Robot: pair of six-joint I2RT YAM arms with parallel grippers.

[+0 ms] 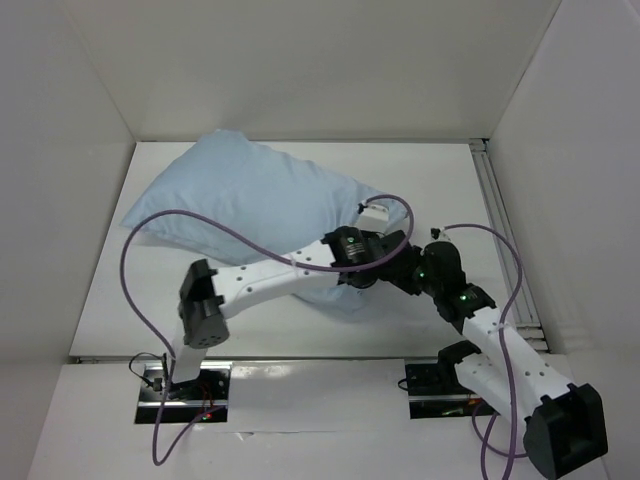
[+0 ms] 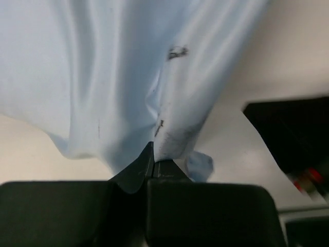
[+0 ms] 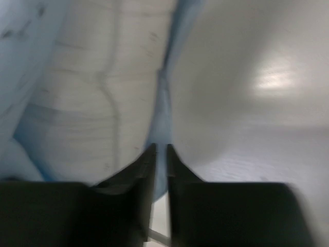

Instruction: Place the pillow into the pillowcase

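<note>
Top view: pillowcase (image 1: 250, 200) lies stuffed, centre to upper left of the worktop (image 1: 430, 180). Both arms meet at its right end.

Only the wrist views show grips: left claw (image 2: 153, 164) pinched tight on blue fabric, and right claw (image 3: 160, 154) nearly closed on a blue fold.

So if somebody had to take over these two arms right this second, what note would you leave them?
Left gripper: shut on a fold of the light blue thin fabric pillowcase.
Right gripper: closing on the pillowcase's edge at its open end.
Where things are: the stuffed pillowcase lies on the white table. The plump white pillow seems almost wholly inside, with only a white bit showing at the open end, beside both grippers.
Done: the pillow is mostly in.
Left: pull the edge over that last bit, then let go.
</note>
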